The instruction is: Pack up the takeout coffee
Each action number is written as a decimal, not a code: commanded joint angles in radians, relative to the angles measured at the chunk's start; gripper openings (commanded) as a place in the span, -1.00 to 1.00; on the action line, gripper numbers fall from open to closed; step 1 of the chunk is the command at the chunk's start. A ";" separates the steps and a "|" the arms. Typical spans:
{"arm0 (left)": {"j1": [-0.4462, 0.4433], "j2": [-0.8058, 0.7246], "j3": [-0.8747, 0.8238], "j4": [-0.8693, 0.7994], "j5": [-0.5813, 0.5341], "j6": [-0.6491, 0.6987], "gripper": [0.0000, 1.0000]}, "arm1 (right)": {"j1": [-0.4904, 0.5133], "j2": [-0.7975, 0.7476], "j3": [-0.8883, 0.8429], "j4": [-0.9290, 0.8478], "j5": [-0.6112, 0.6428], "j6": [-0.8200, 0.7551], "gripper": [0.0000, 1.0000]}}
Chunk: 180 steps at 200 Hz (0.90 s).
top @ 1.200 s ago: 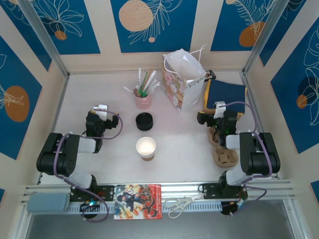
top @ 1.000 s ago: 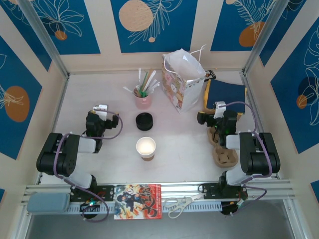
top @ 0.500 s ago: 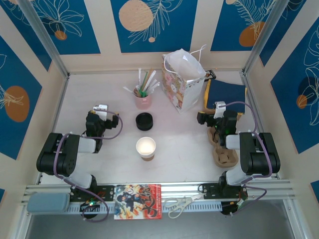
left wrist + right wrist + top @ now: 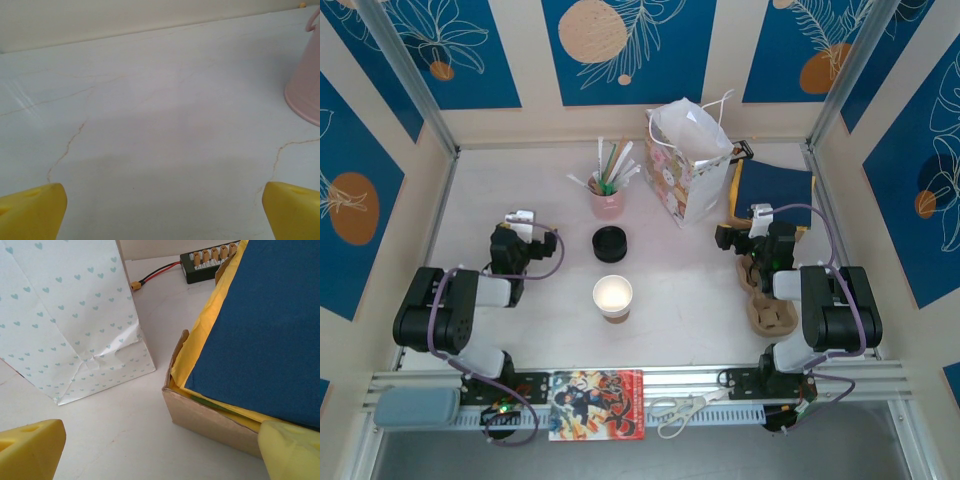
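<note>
The takeout coffee (image 4: 612, 296) stands open near the table's front middle, its kraft-brown outside and pale inside visible from above. A black round lid (image 4: 610, 243) lies just behind it. My left gripper (image 4: 520, 222) rests low to the left of the lid, apart from the cup. Its yellow fingertips (image 4: 31, 210) are spread wide over bare table, so my left gripper (image 4: 162, 215) is open. My right gripper (image 4: 755, 220) sits at the right between the gift bag (image 4: 688, 165) and a box. My right gripper (image 4: 160, 455) is open and holds nothing.
A pink cup of straws (image 4: 608, 200) stands behind the lid, and its pink wall (image 4: 305, 85) is at the left wrist view's right edge. A cardboard box of blue napkins (image 4: 260, 330) sits right of the heart-print bag (image 4: 65, 315). A brown cup carrier (image 4: 767, 300) lies under the right arm.
My left gripper has hardly moved. The cup, the lid and the right arm have not moved.
</note>
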 commanded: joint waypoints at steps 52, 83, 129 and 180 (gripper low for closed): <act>0.018 -0.273 0.246 -0.624 -0.171 -0.114 0.99 | 0.020 -0.231 0.076 -0.307 0.140 0.075 0.98; 0.020 -0.354 0.441 -1.007 -0.182 -0.321 0.99 | 0.015 -0.372 0.124 -0.503 0.258 0.282 0.98; 0.029 -0.455 0.577 -1.229 0.050 -0.529 1.00 | -0.034 -0.452 0.416 -1.095 0.293 0.570 0.98; 0.016 -0.525 0.616 -1.454 0.132 -0.669 1.00 | -0.011 -0.483 0.463 -1.135 0.053 0.593 0.98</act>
